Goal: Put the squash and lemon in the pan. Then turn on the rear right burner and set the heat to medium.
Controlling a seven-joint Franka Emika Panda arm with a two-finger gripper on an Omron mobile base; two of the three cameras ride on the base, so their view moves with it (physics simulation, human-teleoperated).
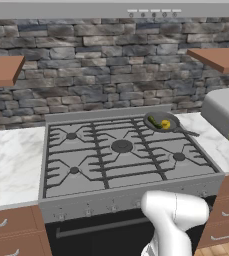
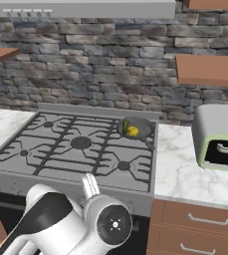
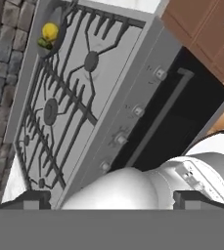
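Stove [image 1: 86,182] grates carry the pan [image 1: 172,125] at the rear right burner.

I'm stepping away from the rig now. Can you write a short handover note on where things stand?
Gripper: open, holding nothing, pulled back in front of the stove.
Pan: on the rear right burner, handle toward the right counter.
Lemon and squash: both in the pan.
Done: loading the pan.
Left: turn the rear right burner's knob on the stove front to medium; which knob, I cannot tell.
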